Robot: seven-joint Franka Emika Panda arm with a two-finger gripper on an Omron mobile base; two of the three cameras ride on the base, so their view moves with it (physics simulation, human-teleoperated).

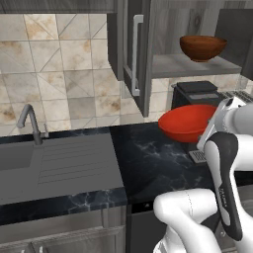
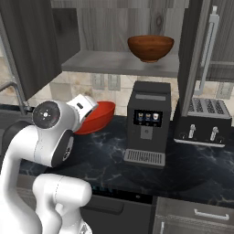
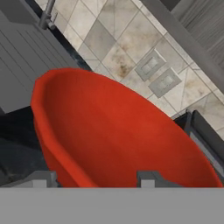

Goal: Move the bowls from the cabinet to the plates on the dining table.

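I have the wide glossy red bowl pinched by its rim in the gripper, tilted above the black marble counter (out of the cabinet). The dark brown wood-like bowl sits on the cabinet shelf.

Red bowl: smooth, glossy, plastic-like. Brown bowl: wood-like, slight sheen. Cabinet: matt wood-grain, metal bar handle. Desk: polished black veined marble. Sink: matt grey.
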